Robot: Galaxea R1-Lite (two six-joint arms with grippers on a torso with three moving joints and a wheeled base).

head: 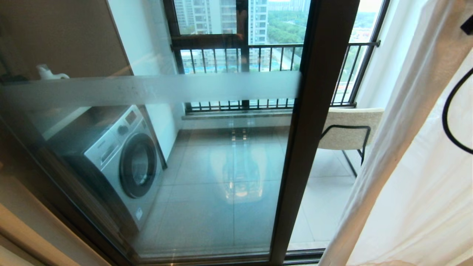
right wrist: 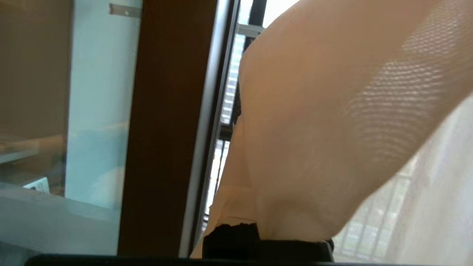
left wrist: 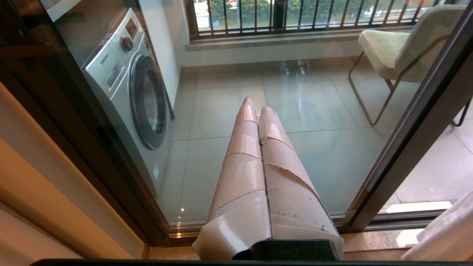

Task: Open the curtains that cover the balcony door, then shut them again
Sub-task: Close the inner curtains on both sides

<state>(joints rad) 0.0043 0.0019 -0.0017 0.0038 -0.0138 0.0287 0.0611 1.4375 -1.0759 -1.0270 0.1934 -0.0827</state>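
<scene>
My right gripper point(right wrist: 332, 111) is closed, draped by the curtains point(head: 406, 184) beside the balcony door point(head: 317, 111); my left gripper point(left wrist: 257, 107) is closed, parked.

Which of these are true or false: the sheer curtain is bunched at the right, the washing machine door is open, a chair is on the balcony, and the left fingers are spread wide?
1. The sheer curtain hangs gathered at the right of the head view, leaving the balcony door glass uncovered. True.
2. The washing machine has its round door open. False: the door is shut.
3. A chair stands on the balcony, behind the glass. True.
4. The left gripper has its fingers spread wide. False: the taped fingers lie pressed together, holding nothing.
</scene>
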